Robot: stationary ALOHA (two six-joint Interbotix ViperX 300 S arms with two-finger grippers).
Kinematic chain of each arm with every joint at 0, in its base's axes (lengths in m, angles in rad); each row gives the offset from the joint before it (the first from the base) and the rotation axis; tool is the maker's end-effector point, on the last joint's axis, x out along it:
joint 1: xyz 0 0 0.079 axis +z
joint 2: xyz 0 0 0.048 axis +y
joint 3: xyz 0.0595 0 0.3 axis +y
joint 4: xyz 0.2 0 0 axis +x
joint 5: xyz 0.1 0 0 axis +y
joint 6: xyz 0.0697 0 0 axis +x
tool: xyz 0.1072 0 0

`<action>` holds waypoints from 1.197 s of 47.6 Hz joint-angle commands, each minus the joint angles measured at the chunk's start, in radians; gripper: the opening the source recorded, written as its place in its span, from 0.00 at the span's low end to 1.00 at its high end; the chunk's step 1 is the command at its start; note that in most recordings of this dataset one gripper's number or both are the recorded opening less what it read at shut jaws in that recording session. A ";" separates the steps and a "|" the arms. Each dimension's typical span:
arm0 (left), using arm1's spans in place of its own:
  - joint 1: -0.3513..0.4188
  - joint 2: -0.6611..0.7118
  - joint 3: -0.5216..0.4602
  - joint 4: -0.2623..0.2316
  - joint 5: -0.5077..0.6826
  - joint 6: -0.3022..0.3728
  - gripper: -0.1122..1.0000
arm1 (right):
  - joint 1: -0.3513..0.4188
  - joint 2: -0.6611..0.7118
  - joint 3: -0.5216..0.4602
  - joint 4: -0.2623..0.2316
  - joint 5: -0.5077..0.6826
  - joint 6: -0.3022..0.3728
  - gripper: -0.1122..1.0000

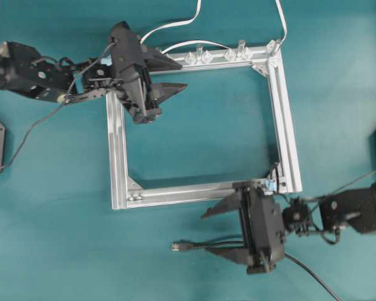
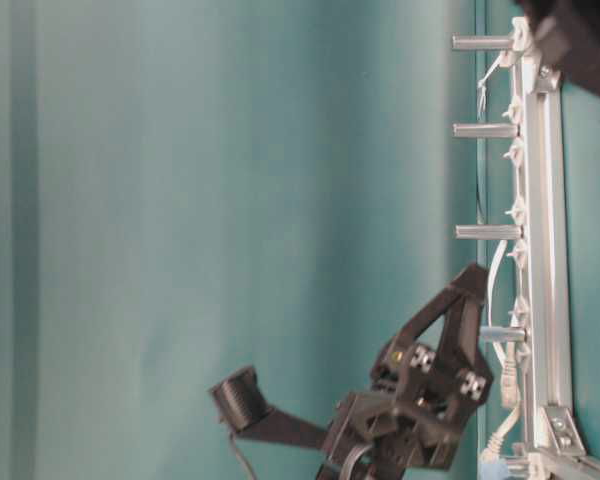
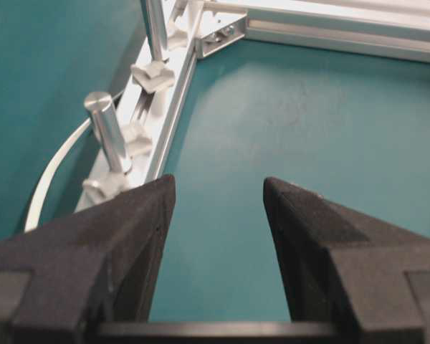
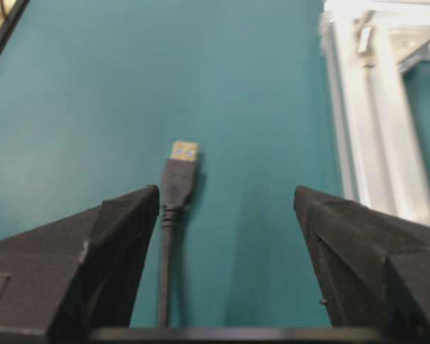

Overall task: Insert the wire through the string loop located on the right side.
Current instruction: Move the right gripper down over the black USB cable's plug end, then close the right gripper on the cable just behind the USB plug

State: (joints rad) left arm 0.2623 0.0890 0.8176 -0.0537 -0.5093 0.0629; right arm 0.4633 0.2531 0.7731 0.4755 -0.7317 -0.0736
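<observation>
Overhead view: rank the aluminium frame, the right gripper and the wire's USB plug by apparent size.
1. aluminium frame, largest by far
2. right gripper, open
3. wire's USB plug, smallest; it lies on the table, so nearness hardly skews this.

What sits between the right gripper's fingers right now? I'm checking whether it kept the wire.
The wire lies loose on the table between the open right gripper fingers, nearer one; the right wrist view shows it.

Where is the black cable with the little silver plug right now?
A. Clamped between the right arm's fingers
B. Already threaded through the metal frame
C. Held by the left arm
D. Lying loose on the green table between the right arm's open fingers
D: the thin black cable with the silver plug lies flat on the green table, the right arm's fingers spread apart on either side.
</observation>
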 commanded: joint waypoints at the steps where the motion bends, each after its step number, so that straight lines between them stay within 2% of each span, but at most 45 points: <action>1: -0.002 -0.049 0.005 0.003 0.005 0.009 0.57 | 0.017 0.000 -0.038 0.037 -0.009 -0.026 0.87; 9: -0.003 -0.067 0.032 0.003 0.012 0.008 0.57 | 0.020 0.018 -0.058 0.121 -0.005 -0.097 0.87; 19: -0.003 -0.066 0.034 0.003 0.012 0.009 0.57 | 0.037 0.038 -0.077 0.183 -0.005 -0.118 0.86; 31: -0.002 -0.064 0.037 0.003 0.011 0.011 0.57 | 0.057 0.092 -0.118 0.184 0.037 -0.120 0.74; 52: -0.003 -0.064 0.035 0.003 0.012 0.009 0.57 | 0.057 0.129 -0.135 0.190 0.048 -0.120 0.74; 57: -0.003 -0.066 0.037 0.003 0.012 0.008 0.57 | 0.054 0.135 -0.140 0.190 0.049 -0.120 0.71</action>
State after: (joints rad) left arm 0.2623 0.0460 0.8621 -0.0537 -0.4924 0.0660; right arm 0.5170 0.4019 0.6504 0.6642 -0.6796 -0.1917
